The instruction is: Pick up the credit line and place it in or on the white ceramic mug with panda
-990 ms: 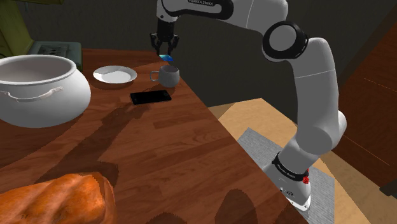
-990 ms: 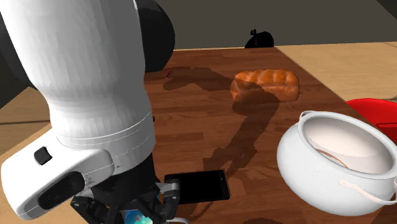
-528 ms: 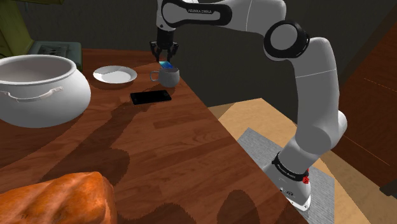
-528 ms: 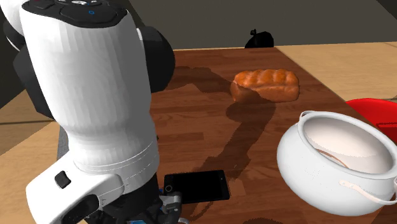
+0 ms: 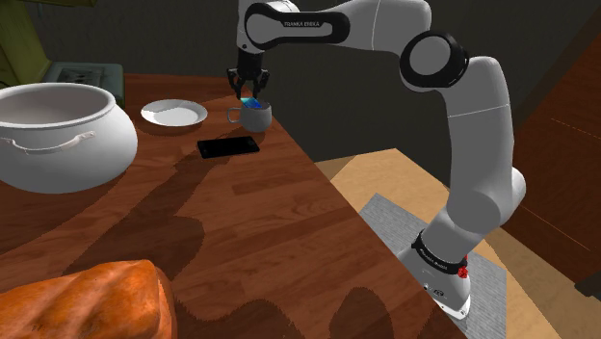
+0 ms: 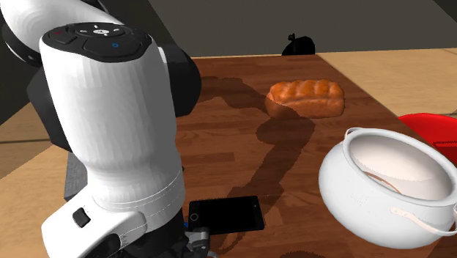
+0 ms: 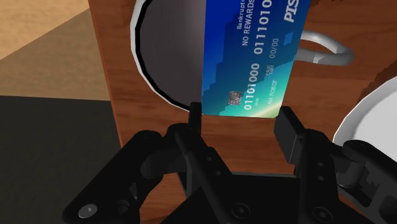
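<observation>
The brown wooden table (image 5: 241, 221) is the biggest thing. The white robot arm (image 5: 482, 125) stands on a grey mat (image 5: 414, 231) at the shoulder view's right and reaches over to the far end of the table. In the second exterior view the arm (image 6: 117, 124) is very near and hides much of the left side.

A big white pot (image 5: 58, 135) with handles sits at the shoulder view's left. In the second exterior view the pot (image 6: 388, 190) is on the right. An orange-brown loaf of bread (image 5: 87, 303) lies at the near left corner in the shoulder view, and the loaf (image 6: 306, 97) lies far across the table in the second exterior view.

A white plate (image 5: 173, 113) sits far off, to the left of the mug. A flat black phone (image 5: 229, 145) lies just in front of the mug, and the phone (image 6: 227, 215) shows next to the arm in the second exterior view.

The small grey-white mug (image 5: 256, 119) stands near the table's far right edge, with its handle to the left. In the wrist view its round rim (image 7: 137, 44) is open.

The blue credit card (image 7: 254, 57) hangs right over the mug's open top. The black gripper (image 7: 240, 118) pinches the card by its two side edges. In the shoulder view the gripper (image 5: 250, 93) is just above the mug with the card (image 5: 252, 99) pointing down.
</observation>
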